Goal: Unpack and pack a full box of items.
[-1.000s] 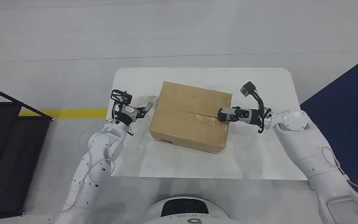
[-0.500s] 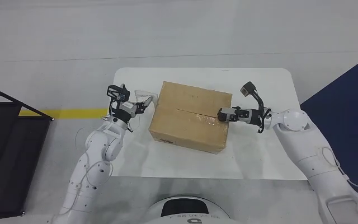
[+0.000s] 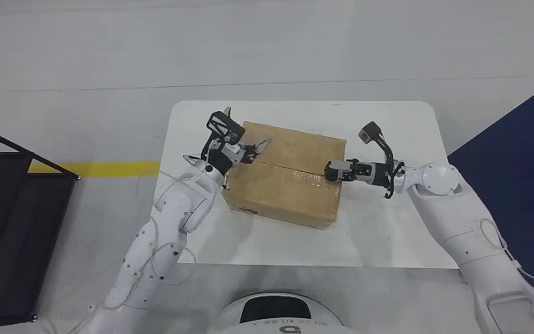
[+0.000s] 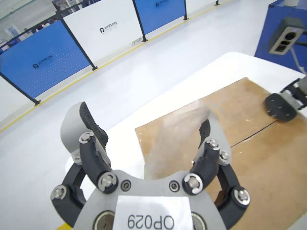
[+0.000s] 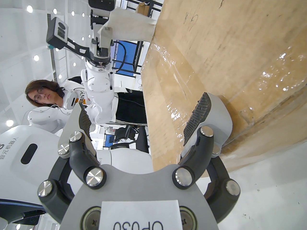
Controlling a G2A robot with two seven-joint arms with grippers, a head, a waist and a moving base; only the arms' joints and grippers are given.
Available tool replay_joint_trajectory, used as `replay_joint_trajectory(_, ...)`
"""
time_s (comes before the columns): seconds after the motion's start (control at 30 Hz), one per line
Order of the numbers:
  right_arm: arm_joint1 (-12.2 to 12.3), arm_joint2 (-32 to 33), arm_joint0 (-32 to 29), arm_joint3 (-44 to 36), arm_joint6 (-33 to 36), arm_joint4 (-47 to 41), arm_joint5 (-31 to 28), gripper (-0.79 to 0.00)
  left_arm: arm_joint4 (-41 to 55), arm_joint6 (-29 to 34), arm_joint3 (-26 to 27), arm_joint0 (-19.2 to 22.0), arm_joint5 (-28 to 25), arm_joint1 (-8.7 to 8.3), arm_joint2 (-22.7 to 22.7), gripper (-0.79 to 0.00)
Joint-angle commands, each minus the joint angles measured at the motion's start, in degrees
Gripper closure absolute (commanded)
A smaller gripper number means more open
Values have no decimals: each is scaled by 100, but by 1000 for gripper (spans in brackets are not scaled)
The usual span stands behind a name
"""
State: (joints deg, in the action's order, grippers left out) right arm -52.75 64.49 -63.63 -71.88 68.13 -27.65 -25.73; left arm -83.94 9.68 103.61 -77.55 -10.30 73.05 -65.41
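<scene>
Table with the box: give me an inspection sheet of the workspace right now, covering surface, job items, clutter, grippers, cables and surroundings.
Surface: white table, with the box standing near its middle.
Job's things: box closed, top seam shut; tape strip hangs between the left end of the box's top seam and the left gripper.
Clutter: nothing seen.
Grippers: left gripper over that end of the box, jaws open, tape stuck to it; right gripper at the opposite end of the box by the seam, jaws open.
Cables: black cable looped at the left wrist.
Surroundings: blue and white barriers; yellow floor line.
</scene>
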Motion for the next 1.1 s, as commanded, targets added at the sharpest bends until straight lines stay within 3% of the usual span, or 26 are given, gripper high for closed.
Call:
replay_joint_trajectory(0.0, 0, 0, 0, 0, 0, 0, 0, -785, 189, 69, 104, -42, -151, 7, 72, -785)
replay_joint_trajectory(0.23, 0, 0, 0, 0, 0, 0, 0, -785, -55, -12, 503, -260, -264, -7, 224, -785)
replay_joint_trajectory(0.33, 0, 0, 0, 0, 0, 0, 0, -785, 272, -6, 622, -374, -377, -9, 211, -785)
replay_joint_trajectory(0.57, 0, 0, 0, 0, 0, 0, 0, -785, 2376, 571, 948, -519, -953, -4, 48, -785)
replay_joint_trajectory(0.63, 0, 0, 0, 0, 0, 0, 0, -785, 3221, 862, 961, -461, -972, -4, -96, -785)
replay_joint_trajectory(0.73, 0, 0, 0, 0, 0, 0, 0, -785, 3700, 1143, 957, -325, -920, -17, -289, -785)
replay_joint_trajectory(0.83, 0, 0, 0, 0, 0, 0, 0, -785, 3669, 1135, 976, -306, -858, -35, -417, -785)
replay_joint_trajectory(0.93, 0, 0, 0, 0, 0, 0, 0, -785, 2736, 818, 1098, -406, -636, -87, -736, -785)
replay_joint_trajectory(1.07, 0, 0, 0, 0, 0, 0, 0, -785, 2054, 136, 1162, -884, -140, -146, -1375, -785)
